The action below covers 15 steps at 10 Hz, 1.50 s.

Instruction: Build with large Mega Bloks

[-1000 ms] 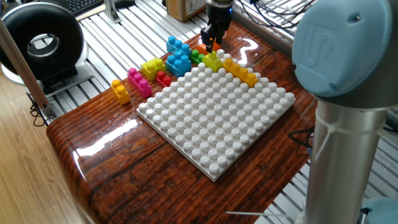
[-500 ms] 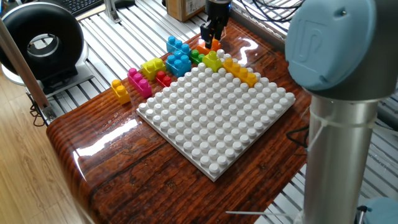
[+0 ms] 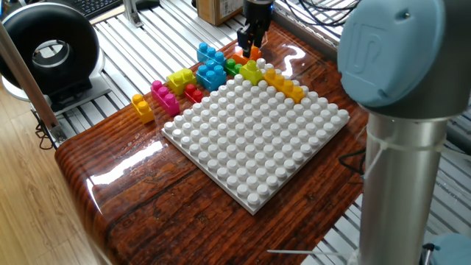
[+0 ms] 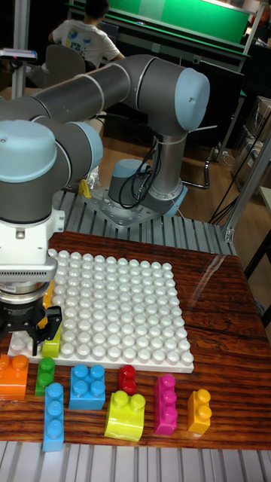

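Observation:
My gripper [image 3: 250,49] [image 4: 30,335] hangs over the far corner of the white baseplate [image 3: 257,140] [image 4: 120,309], its fingers apart with nothing between them. Just below it a lime brick [image 3: 252,71] [image 4: 51,344] sits on that corner, next to a yellow-orange row [image 3: 285,83] [image 4: 50,294] along the plate's edge. An orange brick [image 3: 238,57] [image 4: 13,374] lies on the table right behind the fingers. Loose beside the plate are green [image 3: 232,66], blue [image 3: 212,73], red [image 3: 193,93], lime yellow [image 3: 180,79], pink [image 3: 165,97] and yellow-orange [image 3: 143,107] bricks.
The arm's grey column [image 3: 412,147] stands large at the right, and its base [image 4: 143,196] is bolted beyond the table. A black round device [image 3: 48,48] and a cardboard box [image 3: 219,9] sit on the slatted bench behind. The wooden table's edge [image 3: 96,199] runs near left.
The gripper has moved a little sideways from the lime brick's corner, uncovering more of the orange brick behind it. The arm's near joint shifted slightly left. No brick moved.

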### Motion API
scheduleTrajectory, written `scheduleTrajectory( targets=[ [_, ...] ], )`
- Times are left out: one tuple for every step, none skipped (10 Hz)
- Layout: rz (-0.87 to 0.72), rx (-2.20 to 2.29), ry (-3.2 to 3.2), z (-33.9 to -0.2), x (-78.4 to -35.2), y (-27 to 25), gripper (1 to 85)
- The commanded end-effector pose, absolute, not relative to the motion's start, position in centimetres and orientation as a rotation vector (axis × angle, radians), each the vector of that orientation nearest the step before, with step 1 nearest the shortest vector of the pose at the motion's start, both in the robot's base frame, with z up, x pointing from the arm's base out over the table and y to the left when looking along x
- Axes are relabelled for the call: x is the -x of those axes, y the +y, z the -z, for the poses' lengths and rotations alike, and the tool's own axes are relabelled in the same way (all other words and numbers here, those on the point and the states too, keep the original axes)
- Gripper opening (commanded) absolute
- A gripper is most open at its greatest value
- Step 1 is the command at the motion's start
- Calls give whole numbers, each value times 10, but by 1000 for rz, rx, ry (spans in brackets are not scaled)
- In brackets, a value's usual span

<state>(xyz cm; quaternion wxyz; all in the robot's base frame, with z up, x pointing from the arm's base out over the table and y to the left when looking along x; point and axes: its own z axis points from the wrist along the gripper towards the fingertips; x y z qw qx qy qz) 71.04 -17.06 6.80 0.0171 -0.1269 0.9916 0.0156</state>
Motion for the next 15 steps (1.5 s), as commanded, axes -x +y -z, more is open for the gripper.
scheduleTrajectory(
  targets=[
    [-65,375,3077,-68,-717,-171,567],
    [-47,336,3085,-70,-716,-174,500],
    [-37,255,3094,-70,-716,-176,367],
    [-10,178,3101,-69,-716,-180,267],
    [-13,156,3102,-69,-716,-180,253],
    [-24,151,3095,-70,-718,-178,277],
    [-22,165,3093,-70,-718,-178,327],
    [-36,143,3091,-70,-719,-176,337],
    [-64,118,3075,-70,-723,-171,337],
    [-77,105,3063,-70,-726,-169,347],
    [-79,131,3061,-70,-726,-168,447],
    [-76,157,3071,-70,-723,-169,467],
    [-84,182,3078,-70,-721,-168,537],
    [-86,205,3079,-64,-727,-164,567],
    [-88,210,3080,-59,-730,-164,570]
  ],
)
